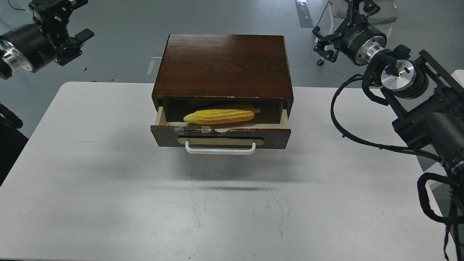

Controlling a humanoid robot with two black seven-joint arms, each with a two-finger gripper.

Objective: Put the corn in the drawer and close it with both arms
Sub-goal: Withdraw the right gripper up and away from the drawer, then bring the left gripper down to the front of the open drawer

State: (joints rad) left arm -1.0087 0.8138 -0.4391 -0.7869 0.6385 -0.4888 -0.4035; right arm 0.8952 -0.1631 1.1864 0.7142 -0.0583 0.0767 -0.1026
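Head view: corn inside open drawer, tools apart.

1. You are looking at an evenly lit scene; soft light is coming from overhead and leaving no hard glare on the white table.
2. A broad, soft-edged shadow is spreading on the table in front of the drawer, toward the near edge.
3. The drawer's inside is sitting in shade, yet the corn is showing bright and sharp.
4. The cabinet's glossy top is giving off a faint sheen.
5. The left gripper is looking slightly smeared by blur at the upper left corner.
6. Scuff marks near the table's front edge are reading crisply.
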